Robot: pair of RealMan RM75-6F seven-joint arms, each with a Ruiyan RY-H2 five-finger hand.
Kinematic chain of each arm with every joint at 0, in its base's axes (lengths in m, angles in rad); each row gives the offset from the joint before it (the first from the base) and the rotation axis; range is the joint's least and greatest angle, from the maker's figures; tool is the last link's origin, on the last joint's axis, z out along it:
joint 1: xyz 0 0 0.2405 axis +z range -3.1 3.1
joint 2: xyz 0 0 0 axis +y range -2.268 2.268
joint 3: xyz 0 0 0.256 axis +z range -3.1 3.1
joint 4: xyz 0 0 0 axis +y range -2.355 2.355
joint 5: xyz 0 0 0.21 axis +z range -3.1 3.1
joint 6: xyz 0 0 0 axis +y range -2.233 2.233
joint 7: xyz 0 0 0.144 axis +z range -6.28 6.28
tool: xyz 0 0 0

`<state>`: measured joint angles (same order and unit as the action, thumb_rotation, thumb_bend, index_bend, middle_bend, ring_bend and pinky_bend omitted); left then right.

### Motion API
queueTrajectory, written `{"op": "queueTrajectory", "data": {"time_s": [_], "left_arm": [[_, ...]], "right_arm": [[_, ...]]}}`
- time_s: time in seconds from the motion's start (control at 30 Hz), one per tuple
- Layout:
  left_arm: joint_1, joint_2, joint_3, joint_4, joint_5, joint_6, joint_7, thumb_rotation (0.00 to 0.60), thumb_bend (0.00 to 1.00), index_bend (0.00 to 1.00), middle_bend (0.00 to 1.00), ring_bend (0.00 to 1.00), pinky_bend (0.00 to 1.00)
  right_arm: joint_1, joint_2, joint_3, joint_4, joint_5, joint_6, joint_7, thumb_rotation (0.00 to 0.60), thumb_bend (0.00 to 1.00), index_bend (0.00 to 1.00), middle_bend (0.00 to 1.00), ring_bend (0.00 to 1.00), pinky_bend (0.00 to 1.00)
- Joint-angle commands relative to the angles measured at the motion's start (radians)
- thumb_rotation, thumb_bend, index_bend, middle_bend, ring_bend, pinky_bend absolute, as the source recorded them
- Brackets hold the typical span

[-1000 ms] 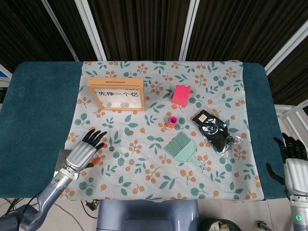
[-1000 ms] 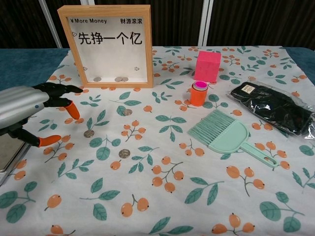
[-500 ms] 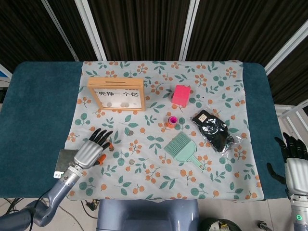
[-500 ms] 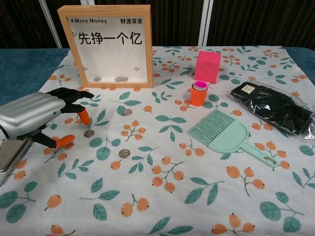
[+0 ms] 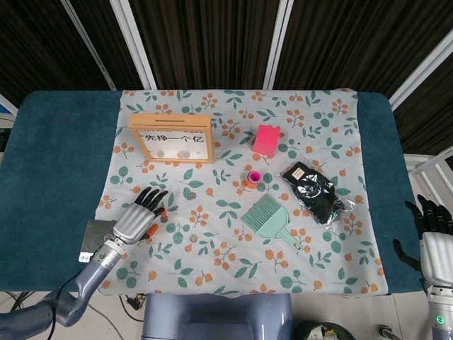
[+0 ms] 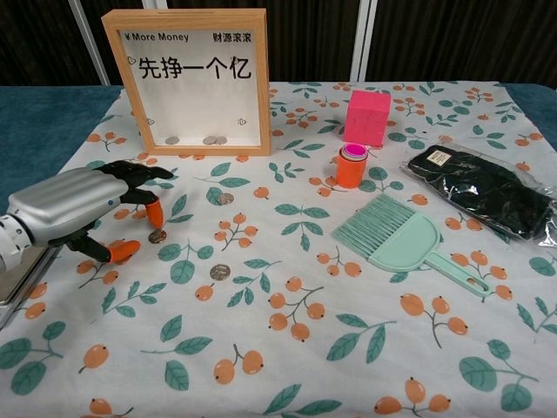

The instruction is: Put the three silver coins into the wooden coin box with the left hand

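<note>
Reaching over the near-left part of the floral cloth (image 6: pixel 287 366) on the bench, the left robot hand (image 6: pixel 74 205) hangs low with its fingers spread and holding nothing, one orange fingertip (image 6: pixel 155 213) just above a silver coin (image 6: pixel 157 235) (whether it touches the coin cannot be told). A second coin (image 6: pixel 220 272) lies nearer the front edge, a little to the right, and a third coin (image 6: pixel 225 198) rests further back, between the hand and the box. To the right lies a mint-green dustpan brush (image 6: pixel 396 239), with an orange cup (image 6: pixel 351 165) behind it, a black packet (image 6: pixel 487 192) at the right edge and a pink block (image 6: pixel 366 117) beyond the cup. At the far left stands the wooden coin box (image 6: pixel 185 80), upright, some coins already lying at its bottom. The right robot hand (image 5: pixel 433 237) sits off the bench's right edge, fingers apart and empty.
</note>
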<state>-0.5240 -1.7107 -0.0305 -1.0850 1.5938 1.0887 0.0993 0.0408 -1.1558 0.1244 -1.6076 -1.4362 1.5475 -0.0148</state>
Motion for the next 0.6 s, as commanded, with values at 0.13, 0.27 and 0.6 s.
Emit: {"op": "queueTrajectory", "data": {"time_s": [0.13, 0.27, 0.6], "left_arm": [[-0.012, -0.014, 0.004, 0.018, -0.005, -0.007, -0.001, 0.6, 0.37, 0.43, 0.03, 0.0, 0.0], [-0.018, -0.02, 0.012, 0.026, -0.004, -0.008, 0.0, 0.6, 0.37, 0.44, 0.03, 0.0, 0.0], [-0.029, -0.034, 0.019, 0.048, -0.008, -0.007, 0.017, 0.6, 0.37, 0.44, 0.03, 0.0, 0.0]], "right_arm": [[-0.001, 0.0, 0.001, -0.001, 0.002, 0.0, -0.001, 0.6, 0.39, 0.15, 0.05, 0.02, 0.0], [0.0, 0.0, 0.003, -0.002, 0.003, 0.0, 0.0, 0.6, 0.39, 0.15, 0.05, 0.02, 0.0], [-0.002, 0.001, 0.005, -0.003, 0.004, 0.002, 0.002, 0.6, 0.39, 0.15, 0.05, 0.02, 0.0]]}}
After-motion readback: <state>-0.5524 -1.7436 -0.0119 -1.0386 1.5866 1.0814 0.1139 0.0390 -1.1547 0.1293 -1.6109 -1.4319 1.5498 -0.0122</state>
